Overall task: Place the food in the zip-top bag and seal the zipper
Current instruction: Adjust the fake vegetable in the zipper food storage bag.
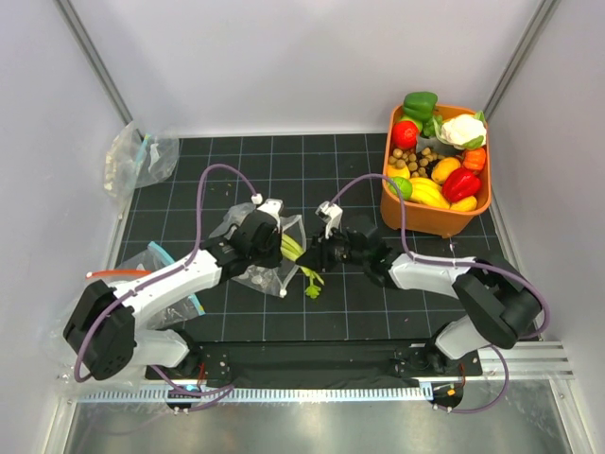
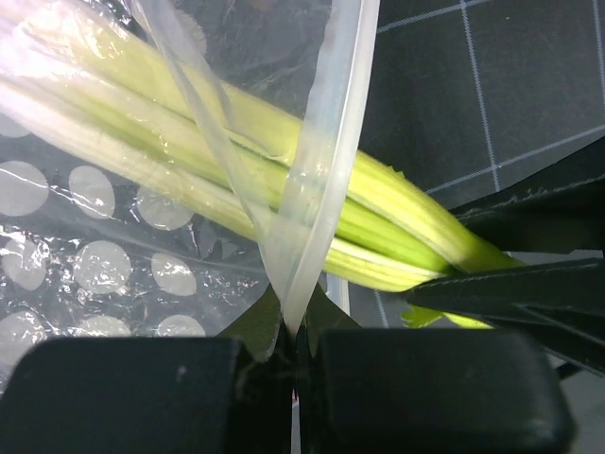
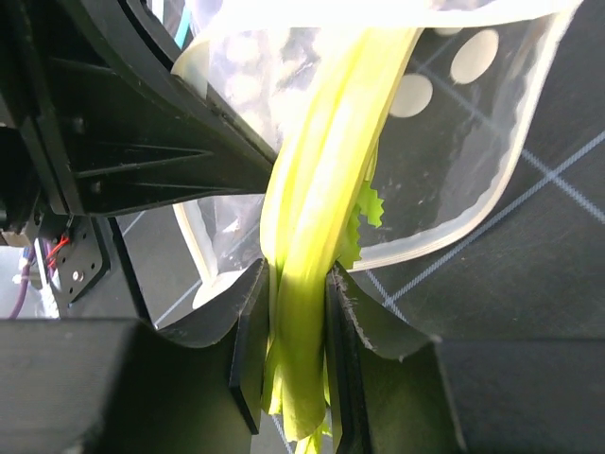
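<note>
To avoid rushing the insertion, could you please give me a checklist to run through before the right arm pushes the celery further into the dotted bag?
1. Grip of left gripper on zipper: ok, pinched shut.
2. Mouth of zip-top bag open: ok, its rim loops around the stalk.
3. Grip of right gripper on celery stalk: ok.
4. Stalk fully inside: not ok, the gripped end lies outside the mouth.
5. Zipper sealed: not ok.
6. Room left at the bag's bottom: cannot tell.
</note>
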Controlling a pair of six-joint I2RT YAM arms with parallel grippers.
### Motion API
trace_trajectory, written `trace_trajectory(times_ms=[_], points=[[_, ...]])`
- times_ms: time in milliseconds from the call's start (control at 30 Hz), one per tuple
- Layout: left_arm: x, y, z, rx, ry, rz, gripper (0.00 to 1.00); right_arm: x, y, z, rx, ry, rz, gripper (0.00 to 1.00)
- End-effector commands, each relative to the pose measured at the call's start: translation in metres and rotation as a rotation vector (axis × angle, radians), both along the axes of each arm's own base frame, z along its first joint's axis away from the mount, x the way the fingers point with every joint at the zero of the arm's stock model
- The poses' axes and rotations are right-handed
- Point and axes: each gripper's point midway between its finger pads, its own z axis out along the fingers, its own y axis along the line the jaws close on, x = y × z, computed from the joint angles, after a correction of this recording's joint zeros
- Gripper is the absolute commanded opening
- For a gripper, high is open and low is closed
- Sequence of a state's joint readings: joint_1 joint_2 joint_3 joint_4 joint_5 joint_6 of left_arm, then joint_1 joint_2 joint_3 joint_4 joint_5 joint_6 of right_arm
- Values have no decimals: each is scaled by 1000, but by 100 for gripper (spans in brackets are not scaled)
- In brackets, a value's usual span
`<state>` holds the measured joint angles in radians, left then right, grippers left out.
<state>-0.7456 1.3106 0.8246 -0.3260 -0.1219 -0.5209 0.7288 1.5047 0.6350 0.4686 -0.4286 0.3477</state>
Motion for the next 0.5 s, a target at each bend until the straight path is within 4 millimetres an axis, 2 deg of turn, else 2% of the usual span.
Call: trace_trajectory(times_ms=[0,133,200,233,300,367,467], points=[[0,-7,19,-80,-42,-5,0,17,4,52,134,-164,-56,1],[3,0,15,-51,-45,36,0,19,-2,58,149,-198,-89,1],[6,6,13,-21,-43,64,0,23,-9,69,167,-243,-132,1],[7,7,10,-9,-36,75,0,22,-14,66,161,-249,-149,1],[7,7,9,-2,-29,77,0,23,-21,78,184,-292,-182,1],[7,7,8,-5,-26,75,0,23,-26,77,180,-304,-200,1],[6,5,13,-16,-30,69,0,24,-23,75,173,-295,-191,1]])
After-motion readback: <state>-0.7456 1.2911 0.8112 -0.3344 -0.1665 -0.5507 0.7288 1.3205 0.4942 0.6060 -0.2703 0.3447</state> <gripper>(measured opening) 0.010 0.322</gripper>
